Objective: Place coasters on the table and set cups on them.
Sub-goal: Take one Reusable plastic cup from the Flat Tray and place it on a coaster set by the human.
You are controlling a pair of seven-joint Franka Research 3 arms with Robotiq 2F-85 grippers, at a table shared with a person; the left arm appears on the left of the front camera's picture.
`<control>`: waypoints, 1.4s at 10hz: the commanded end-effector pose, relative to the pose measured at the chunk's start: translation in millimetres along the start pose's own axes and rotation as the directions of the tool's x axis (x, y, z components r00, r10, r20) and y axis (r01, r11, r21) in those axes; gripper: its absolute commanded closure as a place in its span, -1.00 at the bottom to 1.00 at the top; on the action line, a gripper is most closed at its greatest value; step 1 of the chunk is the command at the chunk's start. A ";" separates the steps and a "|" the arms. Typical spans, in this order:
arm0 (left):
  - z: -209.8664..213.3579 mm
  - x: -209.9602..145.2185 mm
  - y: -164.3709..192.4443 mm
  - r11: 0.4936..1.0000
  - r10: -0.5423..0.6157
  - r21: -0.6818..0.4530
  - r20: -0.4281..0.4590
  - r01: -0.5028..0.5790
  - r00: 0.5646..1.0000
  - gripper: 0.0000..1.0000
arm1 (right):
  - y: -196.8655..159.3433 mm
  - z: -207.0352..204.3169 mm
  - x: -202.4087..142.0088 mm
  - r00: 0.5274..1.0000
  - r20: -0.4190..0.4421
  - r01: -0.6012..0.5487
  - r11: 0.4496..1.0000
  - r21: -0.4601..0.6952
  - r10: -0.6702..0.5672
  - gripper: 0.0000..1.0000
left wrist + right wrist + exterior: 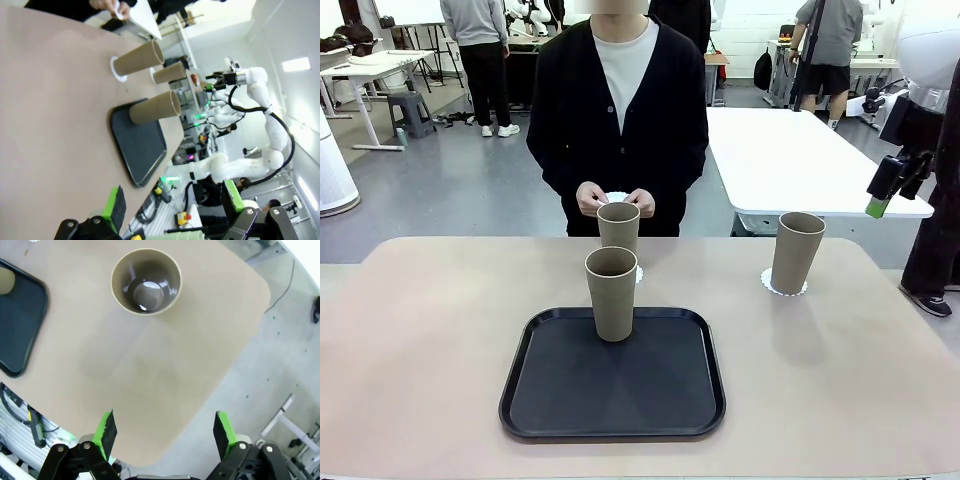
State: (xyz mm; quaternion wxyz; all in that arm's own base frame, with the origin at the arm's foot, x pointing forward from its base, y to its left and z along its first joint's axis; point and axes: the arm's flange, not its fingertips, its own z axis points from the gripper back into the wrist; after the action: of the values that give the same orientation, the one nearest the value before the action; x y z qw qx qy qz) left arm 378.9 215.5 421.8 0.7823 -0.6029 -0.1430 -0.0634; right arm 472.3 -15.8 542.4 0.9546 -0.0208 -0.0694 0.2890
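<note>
Beige table [420, 350] bears black tray [650, 390]; grey floor [450, 190] beyond.

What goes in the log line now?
right cup on right coaster; middle cup on middle coaster; near cup on tray; person's hands hold third coaster; left gripper open; right gripper open

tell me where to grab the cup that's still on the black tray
Probably its side wall, just below the rim, coming in level from the near side. The cup on the black tray stands upright, round and handleless, widening upward, so a sideways pinch there shouldn't slip. A second cup stands close behind, crowding the far side.
</note>
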 end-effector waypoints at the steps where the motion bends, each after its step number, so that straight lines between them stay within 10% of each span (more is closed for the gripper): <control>1: 0.7 -2.2 -1.0 1.000 0.003 0.004 0.001 -0.003 1.000 -1.00 | 2.1 -1.7 -1.6 1.000 -0.006 -0.005 1.000 -0.019 0.004 -1.00; 7: 0.7 -2.2 -1.0 1.000 0.003 0.004 0.001 -0.003 1.000 -1.00 | 0.8 0.1 0.5 1.000 0.000 -0.002 1.000 0.000 0.002 -1.00; 8: 0.7 -2.2 -1.0 1.000 0.003 0.004 0.001 -0.003 1.000 -1.00 | -9.4 27.5 -0.9 0.949 0.254 0.139 0.972 0.190 -0.185 -1.00; 9: 0.7 -2.2 -1.0 1.000 0.003 0.004 0.001 -0.003 1.000 -1.00 | -28.7 33.3 -6.6 0.814 0.285 0.369 0.830 0.418 -0.506 -1.00; 11: 0.7 -2.2 -1.0 1.000 0.003 0.004 0.001 -0.003 1.000 -1.00 | -57.1 3.7 -27.9 0.516 0.008 0.735 0.447 0.509 -0.857 -1.00; 12: 0.7 -2.2 -1.0 1.000 0.003 0.004 0.001 -0.003 1.000 -1.00 | -64.4 -6.9 -46.0 0.441 -0.109 0.757 0.304 0.579 -0.891 -1.00; 14: 0.7 -2.2 -1.0 1.000 0.003 0.004 0.001 -0.003 1.000 -1.00 | -81.4 -17.8 -86.5 0.501 -0.304 0.682 0.153 0.715 -0.810 -1.00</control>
State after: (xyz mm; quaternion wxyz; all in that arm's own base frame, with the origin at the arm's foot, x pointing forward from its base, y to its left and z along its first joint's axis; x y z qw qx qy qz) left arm 378.7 215.8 421.6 0.7824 -0.6029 -0.1431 -0.0629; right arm 453.7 -125.1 517.5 0.9477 0.2975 -0.0273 -0.1124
